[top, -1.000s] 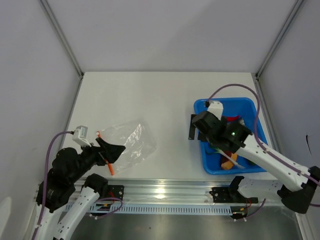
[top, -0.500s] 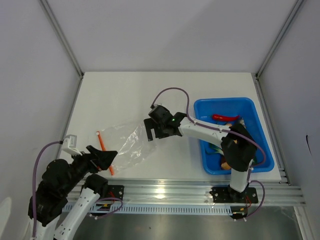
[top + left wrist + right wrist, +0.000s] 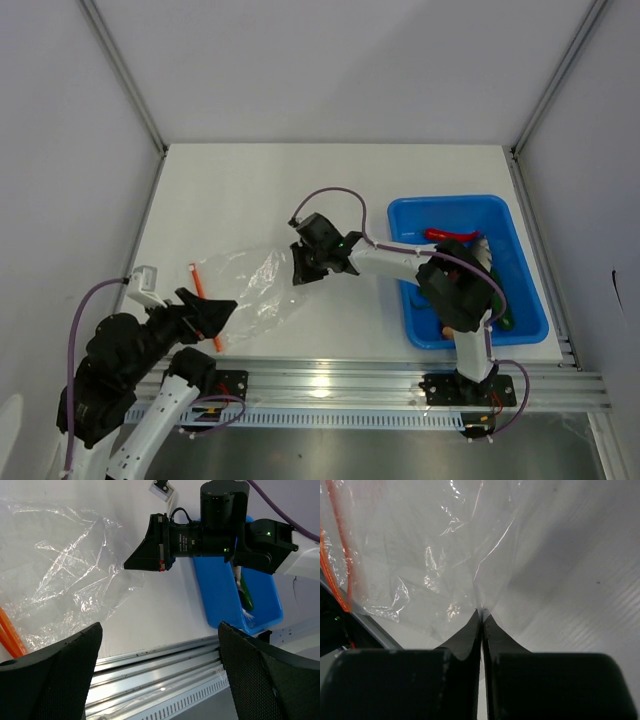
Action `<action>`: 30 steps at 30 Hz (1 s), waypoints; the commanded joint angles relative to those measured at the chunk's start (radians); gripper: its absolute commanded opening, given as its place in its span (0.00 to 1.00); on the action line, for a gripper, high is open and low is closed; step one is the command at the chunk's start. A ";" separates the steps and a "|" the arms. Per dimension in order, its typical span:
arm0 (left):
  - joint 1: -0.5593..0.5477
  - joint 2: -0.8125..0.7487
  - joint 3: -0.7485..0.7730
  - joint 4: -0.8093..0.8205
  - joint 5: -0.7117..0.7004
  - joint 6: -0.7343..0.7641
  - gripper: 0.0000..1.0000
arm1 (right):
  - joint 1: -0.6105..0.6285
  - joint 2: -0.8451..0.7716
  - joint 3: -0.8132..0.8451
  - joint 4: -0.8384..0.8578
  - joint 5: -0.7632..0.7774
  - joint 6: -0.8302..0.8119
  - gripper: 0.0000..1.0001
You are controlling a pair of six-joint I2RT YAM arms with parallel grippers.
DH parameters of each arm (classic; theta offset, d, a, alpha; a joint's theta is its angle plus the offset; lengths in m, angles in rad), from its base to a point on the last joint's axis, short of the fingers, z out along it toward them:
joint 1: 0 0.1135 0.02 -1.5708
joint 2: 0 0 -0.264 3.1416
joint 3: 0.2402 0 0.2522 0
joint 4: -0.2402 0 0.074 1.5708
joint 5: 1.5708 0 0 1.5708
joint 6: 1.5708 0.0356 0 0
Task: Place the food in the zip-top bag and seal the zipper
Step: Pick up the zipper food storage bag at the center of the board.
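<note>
The right gripper [image 3: 481,615] pinches the far edge of the zip-top bag [image 3: 255,285] lying by the spread left gripper [image 3: 160,626], so I think it should pull gently, without tearing, while the food [image 3: 450,236] waits in the blue tray [image 3: 455,200]

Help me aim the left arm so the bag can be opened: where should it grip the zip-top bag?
Probably the zipper strip along the mouth of the zip-top bag, coming from the near-left, where the left gripper hangs open. The strip faces that side, and the right gripper pinches the opposite edge.
</note>
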 commanded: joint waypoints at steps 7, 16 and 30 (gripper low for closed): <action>-0.003 0.088 0.014 0.070 0.015 0.013 0.97 | -0.093 -0.270 -0.055 0.041 0.002 -0.030 0.00; -0.005 0.113 0.062 0.116 -0.005 0.049 0.94 | -0.404 -0.641 -0.132 -0.054 -0.285 -0.039 0.00; -0.002 0.211 -0.127 0.570 0.310 -0.013 0.75 | -0.783 -0.963 -0.285 -0.046 -0.871 0.096 0.00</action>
